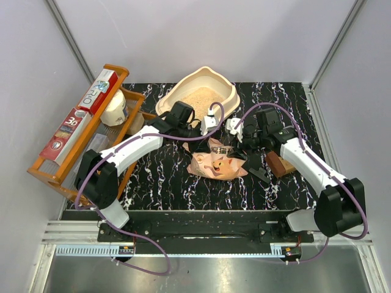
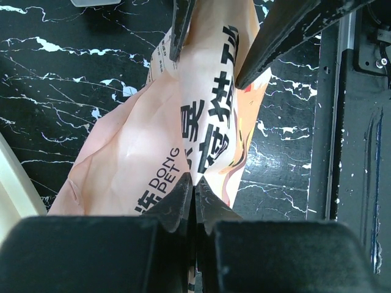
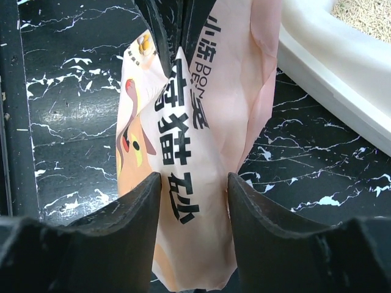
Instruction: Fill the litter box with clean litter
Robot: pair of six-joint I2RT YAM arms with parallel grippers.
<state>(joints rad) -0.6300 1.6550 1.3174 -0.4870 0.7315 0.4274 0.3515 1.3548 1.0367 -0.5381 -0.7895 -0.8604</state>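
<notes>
A black counter (image 1: 171, 183) veined with white, seen from above, with two robot arms bolted at its near edge and reaching inward. At the far middle of the counter sits the litter box (image 1: 208, 74), a cream-beige plastic tray with a high curved rim peaked at its far end. Along the left edge stands an orange wooden rack (image 1: 46, 168), tilted in this view, holding two red and white cartons (image 1: 98, 90) and a white jug (image 1: 114, 110). A pink crinkled bag (image 1: 217, 163), printed with a cartoon cat and black Chinese characters, lies on the counter just on the near side of the litter box, between the two arms, its top end raised toward the claws. Pale beige clean litter (image 1: 198, 97) lies inside the litter box on its floor. The left claw (image 2: 194, 195) is closed tight, its fingertips pinching a fold of the pink bag. The right claw (image 3: 194, 195) meets the bag from the opposite side, its fingers standing apart with the bag filling the gap between them; whether they are clamping it cannot be told. A small brown block (image 1: 278, 163) rests on the counter beside the right arm.
</notes>
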